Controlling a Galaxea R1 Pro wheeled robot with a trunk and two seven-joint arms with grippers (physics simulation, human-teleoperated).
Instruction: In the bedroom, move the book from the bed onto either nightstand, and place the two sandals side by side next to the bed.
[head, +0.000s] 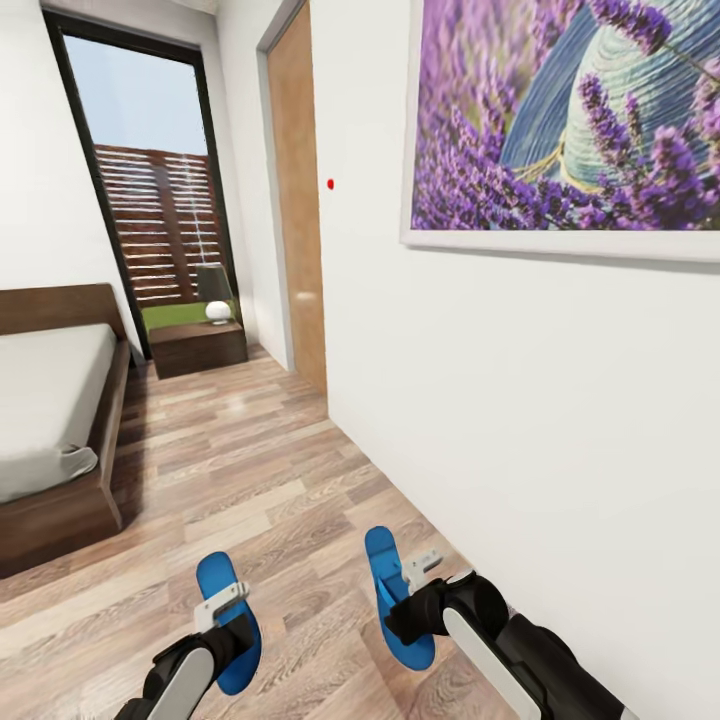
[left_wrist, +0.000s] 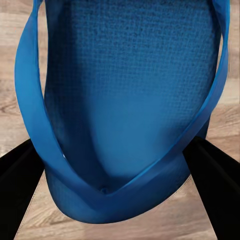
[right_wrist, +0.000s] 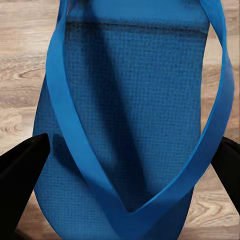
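The bed (head: 50, 400) sits at far left, grey mattress on a dark wood frame, w/ the nightstand (head: 198, 348) past its head by the window, a lamp (head: 214, 293) on top. No book can be made out on the visible part of the mattress.

Left sandal (head: 228, 620) hangs in the left gripper (head: 222, 612) above the wood floor (head: 250, 470), well out from the bed's foot corner. In the left wrist view the black fingers (left_wrist: 17, 185) stand either side of the sole (left_wrist: 130, 100) near the toe post; they look clamped on it, though actual contact is hard to confirm.

Right sandal (head: 395, 595) is in the right gripper (head: 412, 600), near the white wall (head: 520, 400), tilted about the same as the left one. Right wrist view: fingers (right_wrist: 22, 175) flank the sole (right_wrist: 135, 125), prob. closed on its edges, strap (right_wrist: 65, 130) running over the top.

Handling, as a guess: both are light foam or rubber, flexible, textured so not slippery, not fragile. Thin sole will bend if pinched at one end, so best hold is across the width approx. mid-sole, or by the strap near the post. Dropping flat is low risk; lining the pair up parallel beside the bed's long edge is the fiddly bit.
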